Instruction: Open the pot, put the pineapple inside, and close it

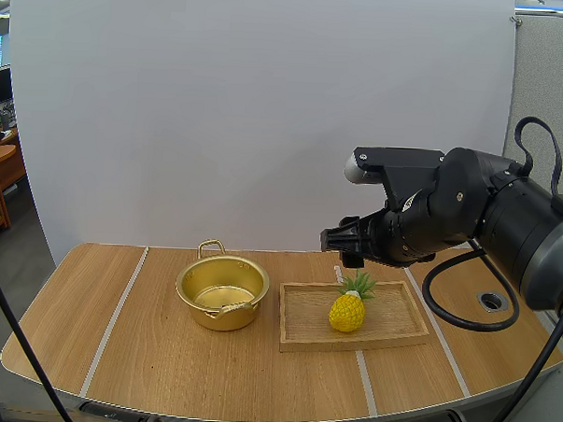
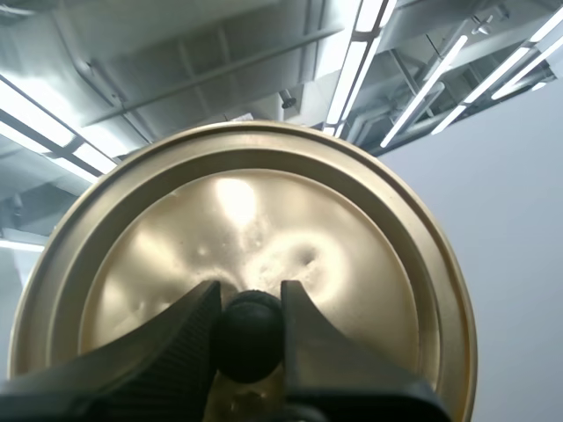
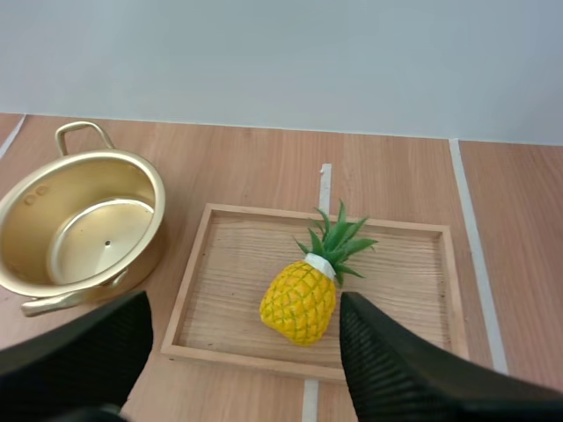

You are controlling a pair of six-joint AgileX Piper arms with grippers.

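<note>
A gold pot (image 1: pixel 222 292) stands open on the table, left of a wooden tray (image 1: pixel 304 333). A yellow pineapple (image 1: pixel 348 310) with green leaves lies on the tray. My right gripper (image 1: pixel 344 244) hangs open above and behind the pineapple; in the right wrist view its fingers (image 3: pixel 396 369) stand wide apart on either side of the pineapple (image 3: pixel 303 297), with the pot (image 3: pixel 79 230) beside the tray (image 3: pixel 229 264). My left gripper (image 2: pixel 249 330) is shut on the black knob (image 2: pixel 249 336) of the gold lid (image 2: pixel 264 237), held up in the air.
The wooden table (image 1: pixel 144 364) has pale stripes running front to back. A round grommet (image 1: pixel 492 301) sits at the right side near my right arm. Bare tabletop lies left of the pot and in front of the tray.
</note>
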